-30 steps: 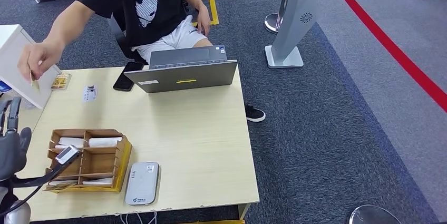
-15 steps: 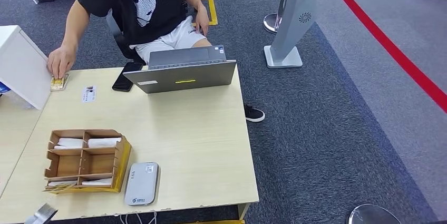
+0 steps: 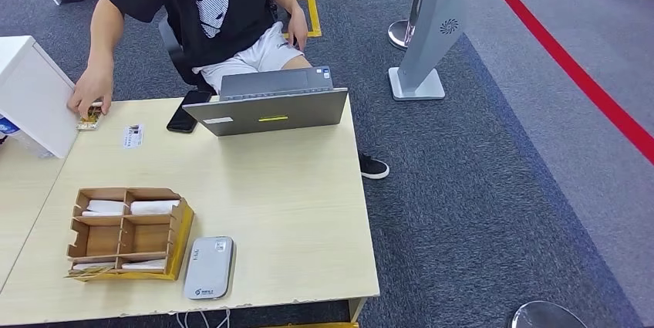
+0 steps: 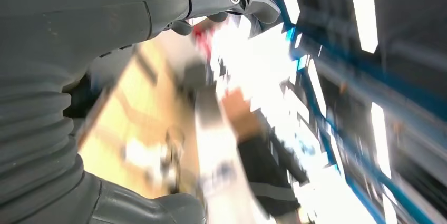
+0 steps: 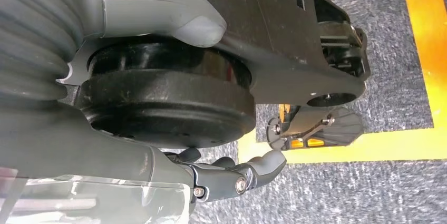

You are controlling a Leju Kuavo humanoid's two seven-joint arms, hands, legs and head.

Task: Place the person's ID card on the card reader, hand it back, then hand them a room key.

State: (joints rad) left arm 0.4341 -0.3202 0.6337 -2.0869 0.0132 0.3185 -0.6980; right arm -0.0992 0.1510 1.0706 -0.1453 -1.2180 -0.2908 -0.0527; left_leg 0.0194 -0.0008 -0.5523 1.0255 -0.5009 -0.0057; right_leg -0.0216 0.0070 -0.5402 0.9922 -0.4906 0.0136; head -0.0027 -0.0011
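Observation:
The ID card (image 3: pixel 132 136) lies flat on the far left of the wooden table (image 3: pixel 293 220). A grey-white card reader (image 3: pixel 208 268) sits at the near edge. Beside it stands a wooden organiser (image 3: pixel 127 231) holding white room key cards (image 3: pixel 153 207). Across the table sits a person, whose hand (image 3: pixel 91 95) rests on a small yellow item (image 3: pixel 89 118) at the far left corner. In the blurred left wrist view my left hand (image 4: pixel 121 18) has thumb and fingers apart and holds nothing. My right hand (image 5: pixel 121 155) hangs over the carpet, fingers (image 5: pixel 237 177) loosely bent, with nothing in it.
A grey laptop (image 3: pixel 270 104) and a black phone (image 3: pixel 181 118) lie at the table's far edge. A white box (image 3: pixel 31 104) stands at the far left. A grey kiosk stand (image 3: pixel 428 35) and a red floor line (image 3: pixel 571 73) lie to the right.
My left hand, low at the left of the head view a second ago, has dropped out of it. The person's raised hand came down onto the yellow item at the far left corner.

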